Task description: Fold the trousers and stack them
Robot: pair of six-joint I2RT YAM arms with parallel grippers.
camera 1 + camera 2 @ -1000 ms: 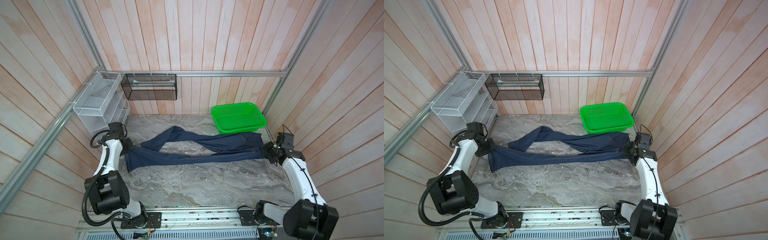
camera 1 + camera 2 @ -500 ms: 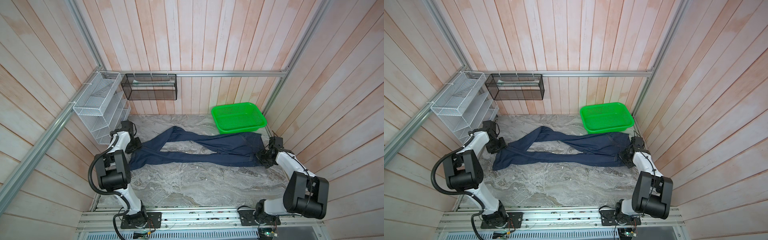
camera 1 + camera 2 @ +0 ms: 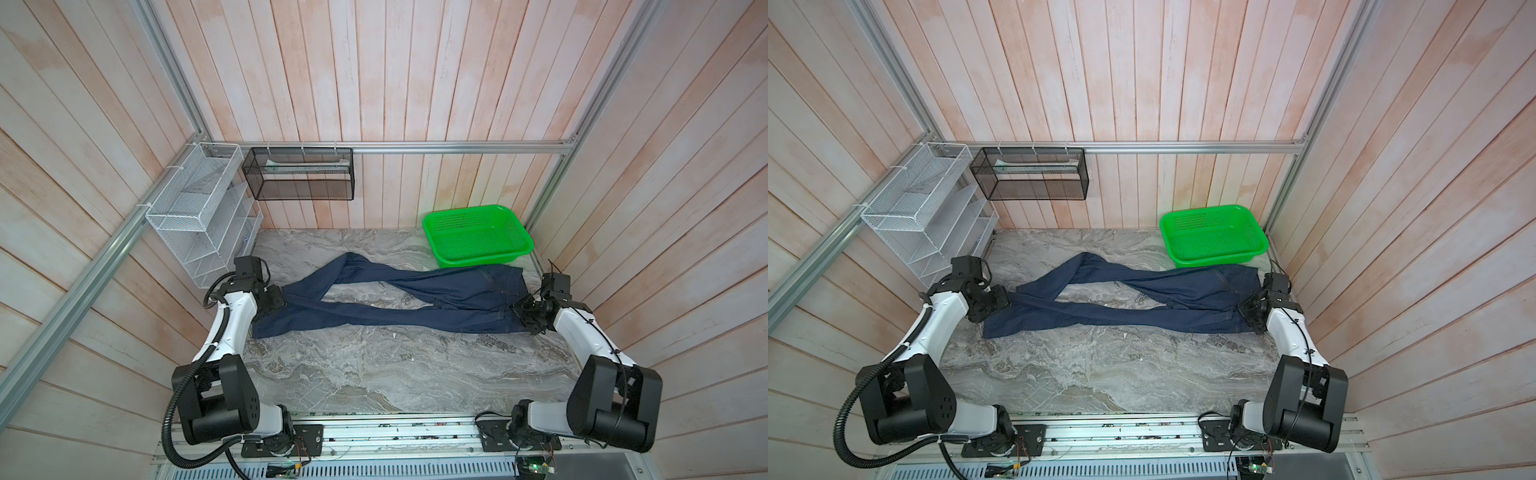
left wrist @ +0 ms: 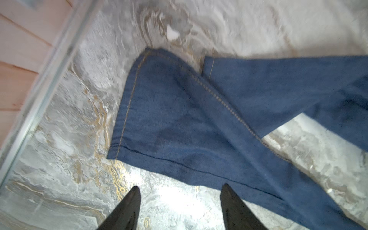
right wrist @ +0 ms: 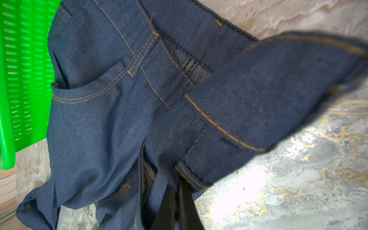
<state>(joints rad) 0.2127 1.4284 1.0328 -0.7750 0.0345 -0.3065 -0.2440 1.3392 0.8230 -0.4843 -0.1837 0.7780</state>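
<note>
**Item 1, my left gripper** (image 4: pixel 180 187): jaws stood apart with nothing between them. The fingers (image 4: pixel 127 209) hung over bare marble just beside a leg hem and gripped no cloth.

**Item 2, my right gripper** (image 5: pixel 176 185): jaws were clenched on denim at the waist end. The waistband rose off the table from that pinch, with its tan stitching and a belt loop in plain sight.

**Item 3, the trousers** (image 3: pixel 465 286): one pair in dark blue denim, laid lengthwise across the table (image 3: pixel 374 374), waist toward my right arm and hems toward my left.
- The legs were not laid together. In both top views the far leg bowed toward the back wall and crossed the near one close to the hems, leaving a patch of bare marble between them.
- In the left wrist view one hem lay over the other leg.

**Item 4, surroundings:**
- green basket (image 3: pixel 482 258), just beside the waist; I could not tell whether they touched.
- white wire rack (image 3: pixel 195 208) and black mesh basket (image 3: pixel 297 174), both on the walls and well apart from the cloth.

**Condition of the work:**
- By my judgement this was early. The garment was spread out but not squared.
- No fold had been made.
- Still to do were uncrossing and pairing the legs, folding along the length, and stacking.
</note>
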